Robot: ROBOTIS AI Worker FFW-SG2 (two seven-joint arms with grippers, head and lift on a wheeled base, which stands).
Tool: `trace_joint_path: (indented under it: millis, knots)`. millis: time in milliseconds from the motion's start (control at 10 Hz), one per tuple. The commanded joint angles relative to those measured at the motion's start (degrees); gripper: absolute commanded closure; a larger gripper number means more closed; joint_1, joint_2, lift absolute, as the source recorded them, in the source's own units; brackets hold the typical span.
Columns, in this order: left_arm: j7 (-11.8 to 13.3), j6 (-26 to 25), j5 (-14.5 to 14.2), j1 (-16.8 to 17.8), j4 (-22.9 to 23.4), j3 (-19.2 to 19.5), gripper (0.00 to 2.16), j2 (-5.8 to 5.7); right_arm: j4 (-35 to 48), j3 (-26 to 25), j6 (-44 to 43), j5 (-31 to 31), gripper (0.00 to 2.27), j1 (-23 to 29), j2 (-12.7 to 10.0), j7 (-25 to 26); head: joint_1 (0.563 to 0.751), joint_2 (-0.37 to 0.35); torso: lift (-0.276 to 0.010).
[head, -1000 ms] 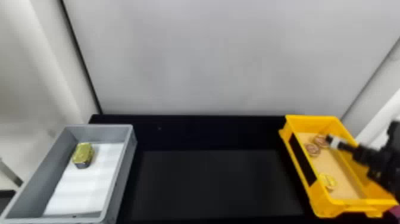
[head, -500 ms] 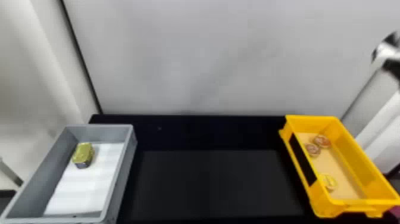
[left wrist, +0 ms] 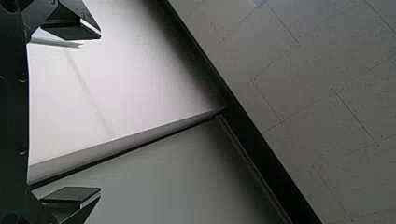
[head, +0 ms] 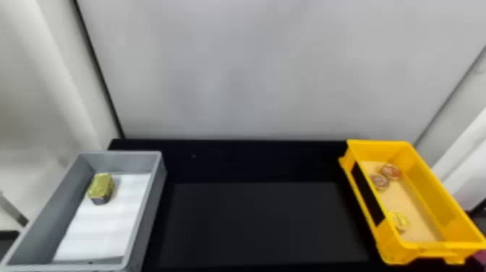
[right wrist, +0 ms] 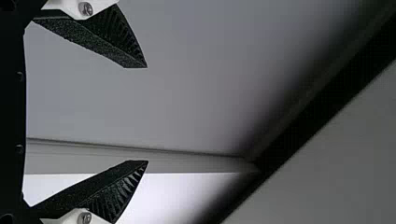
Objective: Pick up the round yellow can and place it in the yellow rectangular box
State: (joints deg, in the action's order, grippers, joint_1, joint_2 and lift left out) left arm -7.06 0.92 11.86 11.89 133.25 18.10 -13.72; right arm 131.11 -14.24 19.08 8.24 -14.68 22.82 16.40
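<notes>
Inside the yellow rectangular box (head: 441, 195) at the right of the head view, a round yellow can (head: 399, 221) lies on the floor near the front left wall. Two round reddish-brown cans, one of them a can (head: 390, 171) touching or nearly touching the other can (head: 379, 181), lie farther back in the same box. In the left wrist view my left gripper (left wrist: 99, 112) is open, with wall and ceiling beyond its fingers. My right gripper (right wrist: 147, 114) is open too in the right wrist view, nothing between its fingers and a pale wall behind.
A grey box (head: 150, 202) stands at the left with a gold-topped tin (head: 101, 187) on its white bottom, toward the back left. Black tabletop (head: 253, 220) lies between the two boxes. A tall pale wall (head: 275, 72) rises behind the table.
The right arm has lifted away from over the yellow box, rising toward the upper right and out of the head view. The cans in the box are where they were half a second ago.
</notes>
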Motion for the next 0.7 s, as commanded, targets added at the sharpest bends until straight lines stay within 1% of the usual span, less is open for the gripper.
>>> trace_joint_path:
  millis: [0,100,200,300,400,500,600]
  knots:
    - [-0.3,0.5,0.0,0.1,0.1,0.4,0.1,-0.61,1.7,5.5,-10.2,9.2,0.04,-5.4,-0.1,0.8,0.694,-0.078,-0.002]
    - [-0.4,0.8,0.0,0.1,0.1,0.7,0.1,-0.61,2.3,7.6,-13.5,11.7,0.04,-7.2,-0.1,0.9,0.694,-0.078,-0.002]
    - [-0.5,1.0,-0.1,-0.1,0.1,1.2,0.1,-0.79,2.6,10.0,-17.5,13.0,0.05,-8.5,0.4,2.1,0.694,-0.078,-0.002]
    - [-0.9,1.2,-0.2,-0.4,0.2,1.3,0.1,-1.05,3.3,12.3,-20.8,15.7,0.05,-9.3,0.9,2.8,0.694,-0.078,-0.002]
    - [-1.0,1.4,-0.2,-0.5,0.3,1.4,0.1,-1.05,4.2,14.7,-23.3,18.8,0.05,-10.0,1.7,3.1,0.694,-0.078,-0.002]
    - [-1.0,1.4,-0.2,-0.6,0.3,1.4,0.1,-1.14,4.8,15.6,-23.7,20.1,0.06,-10.2,2.2,3.7,0.694,-0.078,-0.002]
    - [-1.1,1.4,-0.2,-0.7,0.4,1.6,0.1,-1.23,4.5,15.6,-23.3,20.1,0.06,-10.1,2.1,3.7,0.694,-0.078,-0.002]
